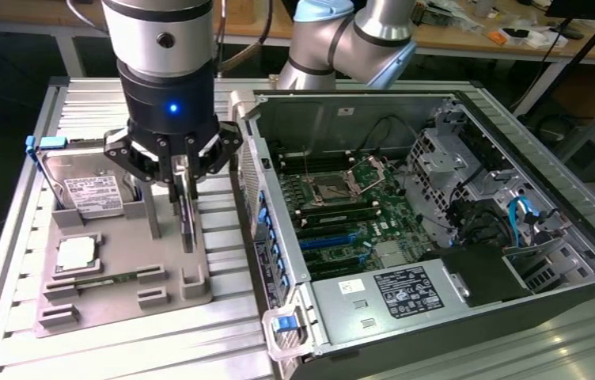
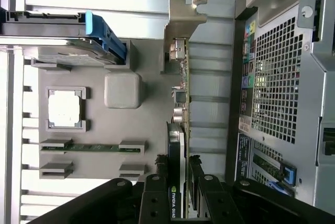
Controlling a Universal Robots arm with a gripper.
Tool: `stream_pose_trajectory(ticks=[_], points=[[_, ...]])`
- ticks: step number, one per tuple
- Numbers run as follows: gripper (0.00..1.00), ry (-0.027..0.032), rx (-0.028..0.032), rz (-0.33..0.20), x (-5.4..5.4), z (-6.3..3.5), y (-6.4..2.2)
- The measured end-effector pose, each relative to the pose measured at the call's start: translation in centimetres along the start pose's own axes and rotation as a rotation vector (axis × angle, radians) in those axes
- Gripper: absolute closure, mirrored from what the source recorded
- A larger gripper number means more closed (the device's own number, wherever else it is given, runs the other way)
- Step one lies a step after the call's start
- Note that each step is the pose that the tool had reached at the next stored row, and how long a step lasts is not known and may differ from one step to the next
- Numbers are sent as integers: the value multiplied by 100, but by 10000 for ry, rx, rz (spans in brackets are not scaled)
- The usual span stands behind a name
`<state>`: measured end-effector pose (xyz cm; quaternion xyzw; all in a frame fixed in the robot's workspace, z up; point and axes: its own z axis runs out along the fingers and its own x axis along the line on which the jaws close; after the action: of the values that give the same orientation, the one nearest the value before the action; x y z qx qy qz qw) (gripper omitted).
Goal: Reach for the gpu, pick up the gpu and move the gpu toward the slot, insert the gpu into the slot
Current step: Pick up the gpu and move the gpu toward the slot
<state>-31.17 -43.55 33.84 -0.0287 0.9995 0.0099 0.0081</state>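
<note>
The tool (image 2: pixel 179 167) is closed narrow on the gpu (image 2: pixel 180 135), with one of its fingers (image 2: pixel 155 192) against each flat face, near the end opposite the bracket. The gpu stands on its long edge along the side of the grey tray (image 2: pixel 152 114) closest to the computer case (image 2: pixel 277 77). Its long axis runs straight away from the tool, level with the slatted worktop (image 2: pixel 131 4), and its silvery bracket (image 2: pixel 183 22) is at the far end. I cannot tell whether the card is seated in the tray or raised. Further across the tray lie a memory stick (image 2: pixel 89 147), a processor chip (image 2: pixel 64 108) and a hard drive (image 2: pixel 63 54). The open case, motherboard (image 1: pixel 340 214) exposed, sits to the exterior view's right of the tool.
</note>
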Motion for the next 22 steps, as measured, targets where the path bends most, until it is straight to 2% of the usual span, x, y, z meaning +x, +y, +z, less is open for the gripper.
stream_pose_trajectory(ticks=[2,7,9,16,22], points=[[73,-2,-1,0,-1,-62,1],[73,0,0,0,-6,-336,6],[73,0,0,0,-9,-491,9],[73,0,0,0,-14,-791,15],[73,0,0,0,-17,-994,19]])
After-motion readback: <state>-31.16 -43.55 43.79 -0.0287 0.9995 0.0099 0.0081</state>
